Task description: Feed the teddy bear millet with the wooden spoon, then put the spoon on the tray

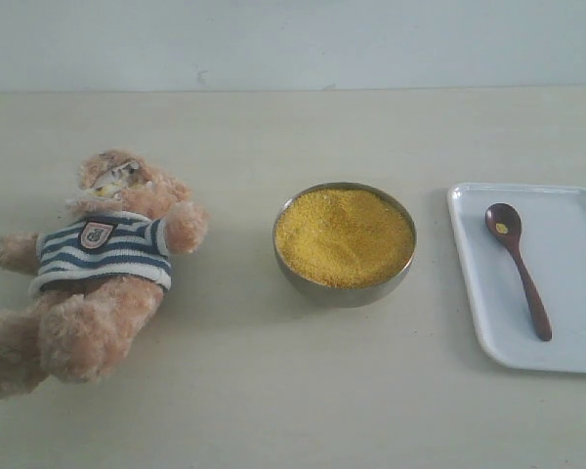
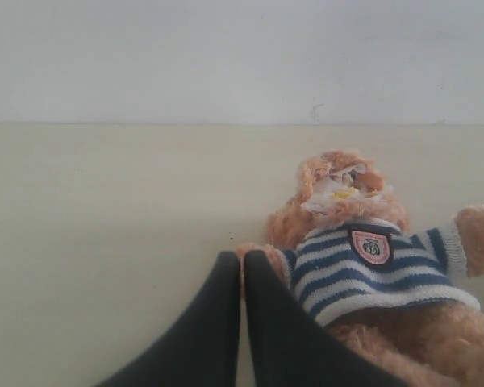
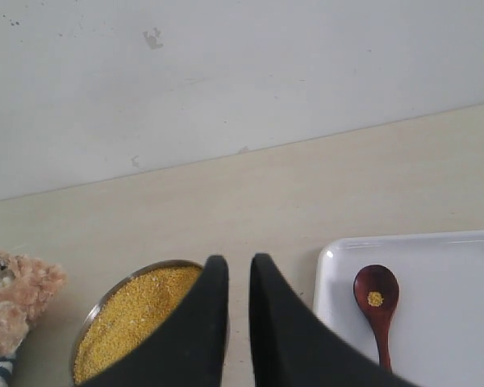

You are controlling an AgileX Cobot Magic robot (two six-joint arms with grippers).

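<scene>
The teddy bear (image 1: 98, 283) lies on its back at the left, a few yellow grains on its muzzle (image 2: 344, 193). In the middle stands the metal bowl (image 1: 342, 293), full of millet (image 1: 344, 237). The wooden spoon (image 1: 518, 269) lies on the white tray (image 1: 566, 322) at the right, a speck of millet in its bowl (image 3: 375, 298). My left gripper (image 2: 242, 255) is shut and empty, its tips well above the table. My right gripper (image 3: 239, 262) hangs between bowl and tray, slightly open, holding nothing. Neither gripper shows in the exterior view.
A pale wall runs along the table's far edge (image 1: 293, 90). Bare tabletop lies between the bear and the bowl (image 1: 234, 322) and along the front. The tray runs off the right edge of the exterior view.
</scene>
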